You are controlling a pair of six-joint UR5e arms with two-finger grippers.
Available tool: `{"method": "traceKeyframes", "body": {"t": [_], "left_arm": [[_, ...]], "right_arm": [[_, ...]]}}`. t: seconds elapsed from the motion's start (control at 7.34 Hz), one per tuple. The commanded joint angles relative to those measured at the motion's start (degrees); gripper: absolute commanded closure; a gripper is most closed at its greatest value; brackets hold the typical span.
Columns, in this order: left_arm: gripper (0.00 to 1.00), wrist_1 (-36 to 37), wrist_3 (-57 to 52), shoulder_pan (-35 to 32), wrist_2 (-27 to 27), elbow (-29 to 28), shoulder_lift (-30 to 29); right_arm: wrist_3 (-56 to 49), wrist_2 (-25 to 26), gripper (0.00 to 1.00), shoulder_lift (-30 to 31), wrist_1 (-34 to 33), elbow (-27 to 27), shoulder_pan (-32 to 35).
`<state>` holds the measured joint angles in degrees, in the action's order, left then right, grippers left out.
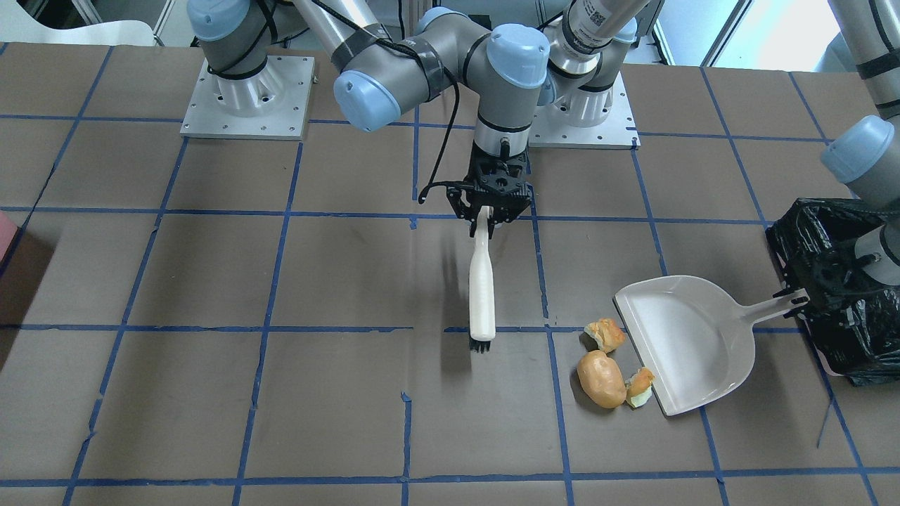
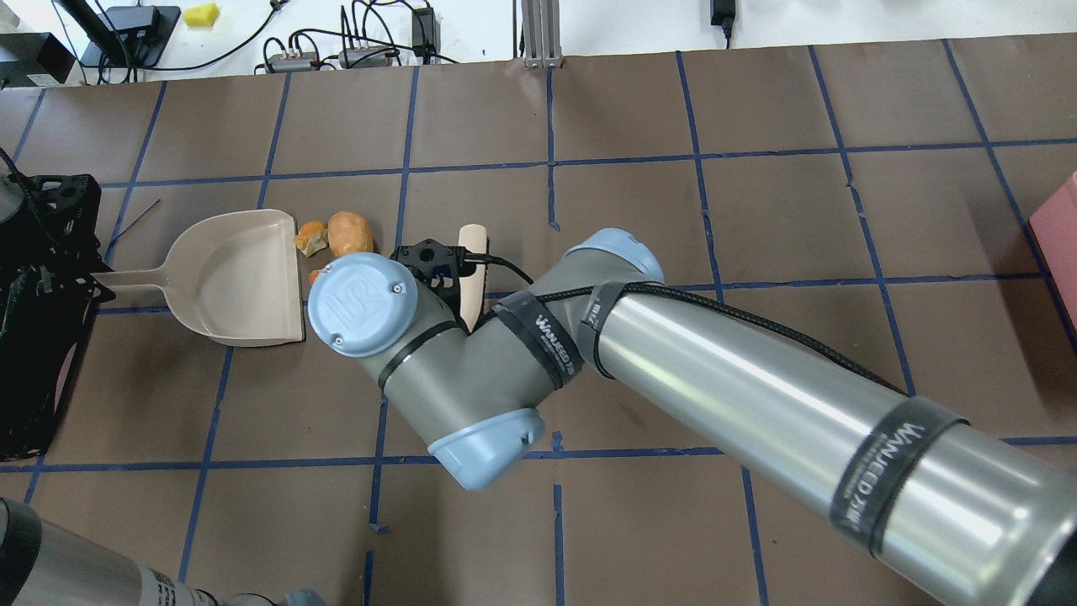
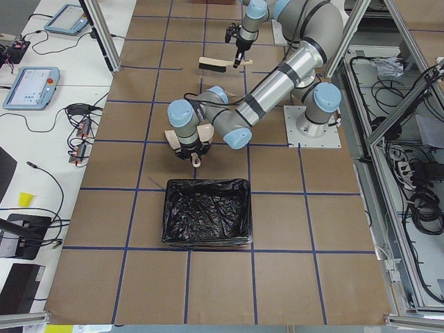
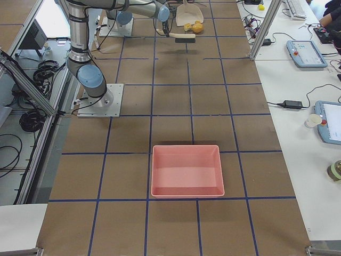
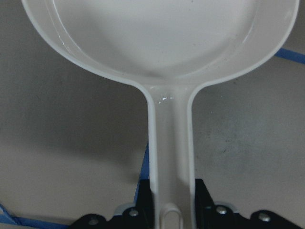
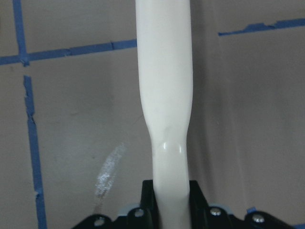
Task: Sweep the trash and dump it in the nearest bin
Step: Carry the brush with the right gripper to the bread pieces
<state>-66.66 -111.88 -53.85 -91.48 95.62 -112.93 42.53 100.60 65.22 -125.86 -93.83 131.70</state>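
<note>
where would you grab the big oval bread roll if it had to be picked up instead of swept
Across its narrow middle, straight down from above: the roll lies flat, an oval with rounded ends that would likely slip. One side is open table; on the dustpan side a small chunk sits close against it, so that finger gap looks tight.

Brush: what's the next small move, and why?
Probably sweep the brush sideways, toward the robot's left, into the bread pieces. The right gripper has its jaws shut on the handle with the bristles pointing down. The bread lies between the brush and the open lip of the dustpan, which the left gripper holds by its handle. The pan looks empty.
</note>
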Motion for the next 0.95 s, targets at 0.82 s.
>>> {"method": "traceKeyframes", "body": {"t": [0.82], "left_arm": [[0.96, 0.12, 0.26, 0.06, 0.07, -0.09, 0.08]], "right_arm": [[-12.82, -2.77, 0.89, -19.85, 4.49, 27.0, 0.58]]}}
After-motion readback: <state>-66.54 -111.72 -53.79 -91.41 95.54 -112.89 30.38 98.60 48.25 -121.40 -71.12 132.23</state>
